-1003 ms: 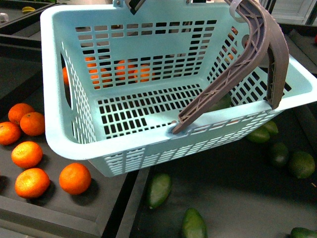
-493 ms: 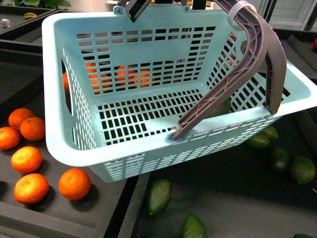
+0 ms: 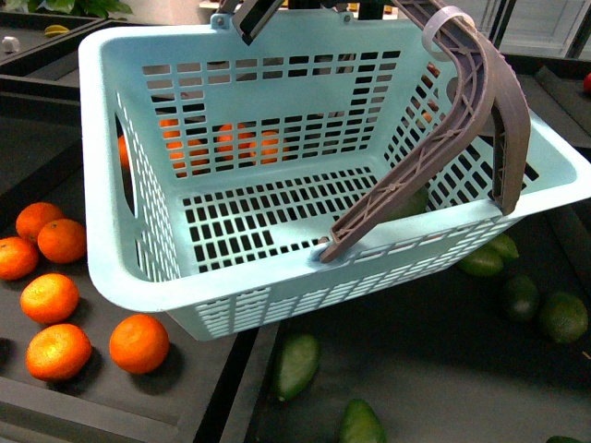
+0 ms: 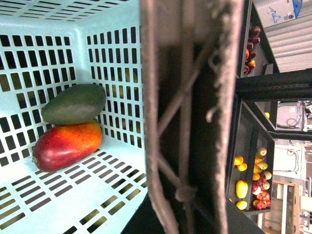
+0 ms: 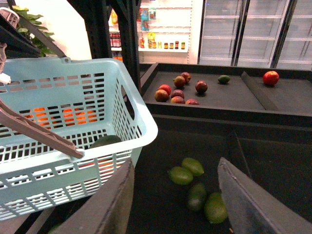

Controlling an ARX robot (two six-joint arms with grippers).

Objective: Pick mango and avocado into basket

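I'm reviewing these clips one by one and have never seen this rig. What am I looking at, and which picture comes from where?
This is a two-armed robot in a produce section. The front view comes from its body: a pale teal basket is tilted above dark trays, with oranges at left and green fruits below. The left wrist camera looks past a brown handle into the basket, where a mango and an avocado lie touching. The right wrist camera shows the right tool open and empty. The left tool itself is only partly visible.
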